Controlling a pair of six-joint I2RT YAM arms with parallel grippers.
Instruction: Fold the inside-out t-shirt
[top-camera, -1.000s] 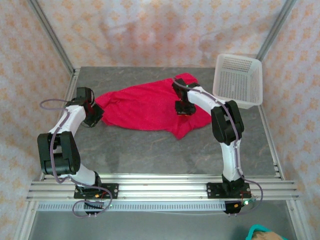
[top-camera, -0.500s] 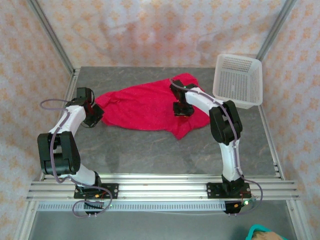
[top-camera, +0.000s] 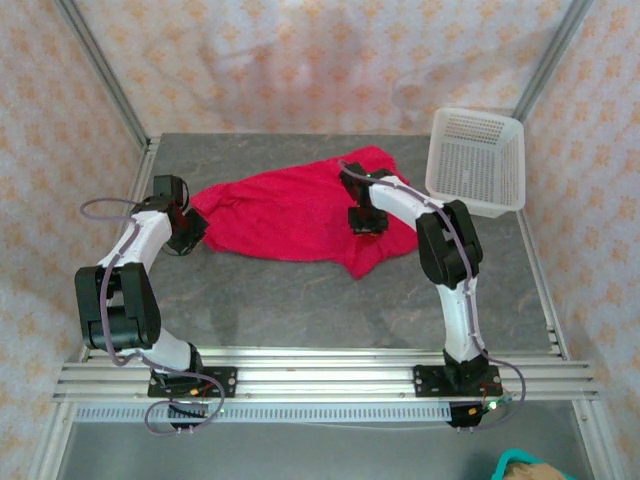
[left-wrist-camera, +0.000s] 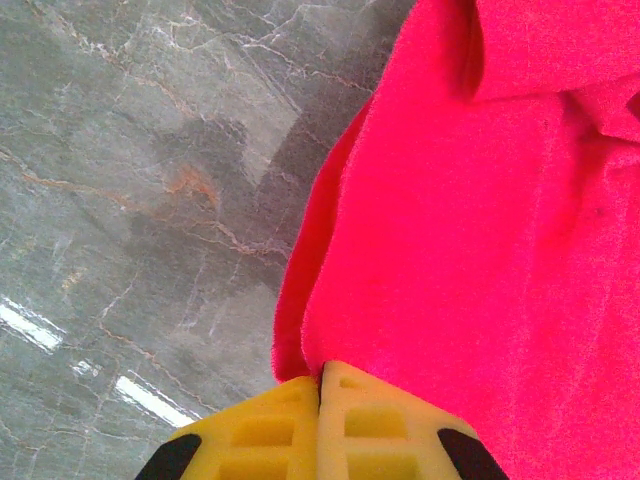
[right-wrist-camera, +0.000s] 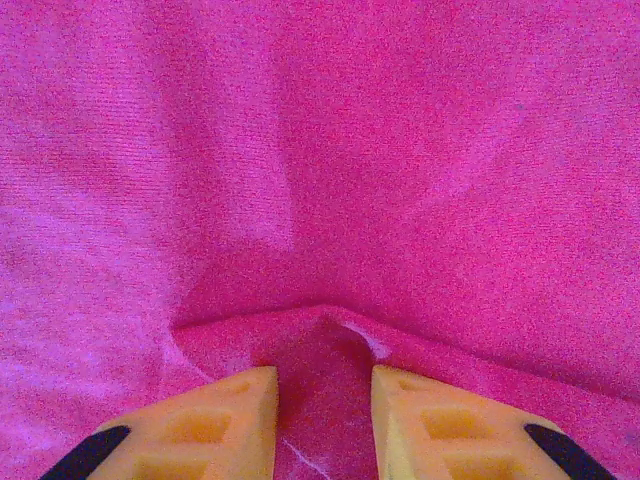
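white mesh basket (top-camera: 476, 160) — far right corner | grey stone-look table (top-camera: 280, 300)

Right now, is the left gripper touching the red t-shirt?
Touching. The left wrist view shows the left gripper closed on the edge of the t-shirt, with fabric running straight into its shut fingertips.

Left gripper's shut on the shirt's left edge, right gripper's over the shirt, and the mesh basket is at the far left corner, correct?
Not quite: the top external view shows the mesh basket at the table's far right corner. The rest holds: left gripper shut on the t-shirt's left edge, right gripper over it.
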